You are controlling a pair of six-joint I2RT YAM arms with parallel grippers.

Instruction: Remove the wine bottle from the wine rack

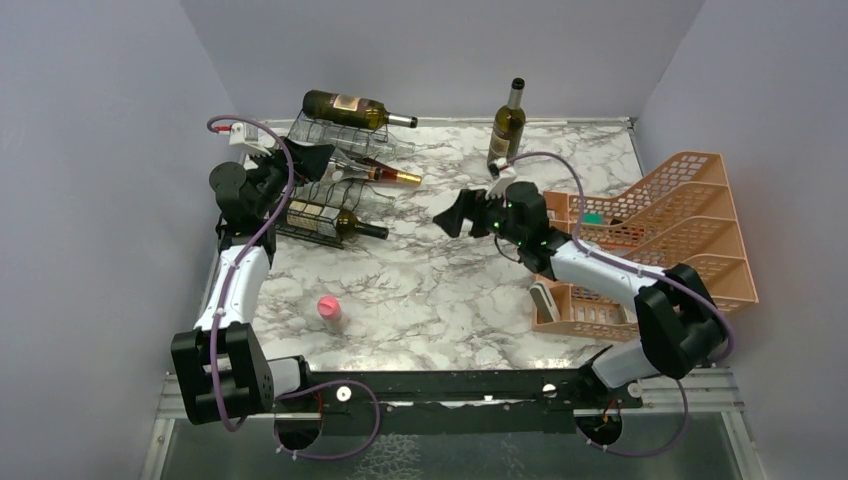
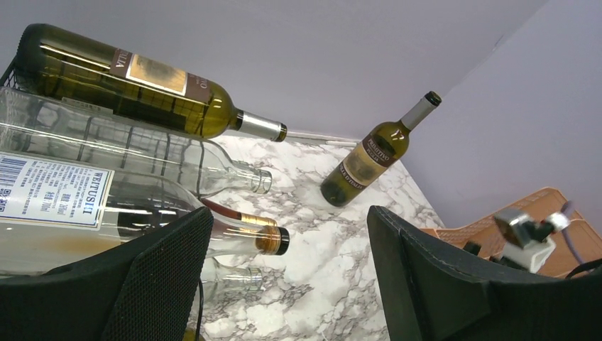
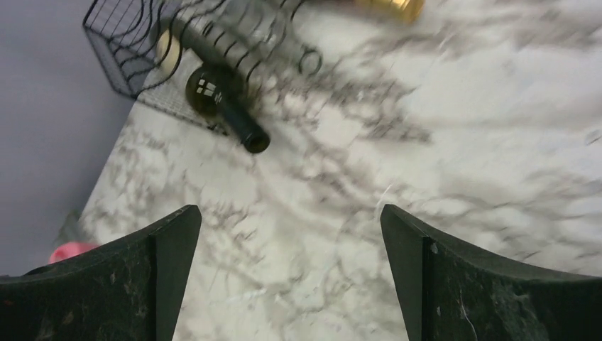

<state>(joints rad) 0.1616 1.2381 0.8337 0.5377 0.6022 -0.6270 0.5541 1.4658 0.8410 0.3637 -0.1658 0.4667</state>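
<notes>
glass bottle [image 1: 350, 106] atop wire rack [image 1: 318, 132]

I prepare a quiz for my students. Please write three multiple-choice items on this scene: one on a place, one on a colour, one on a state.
1. The upright wine bottle stands: A. on the table, near the back wall; B. in a cardboard box; C. on a wall shelf.
2. The small object alone on the near table is: A. blue; B. pink; C. green.
3. The right gripper is: A. shut on a bottle; B. open and empty; C. shut on nothing.
Answers: 1 A, its base rests on the marble; 2 B, the top view shows pink; 3 B, its fingers stand wide apart with only table between.
</notes>
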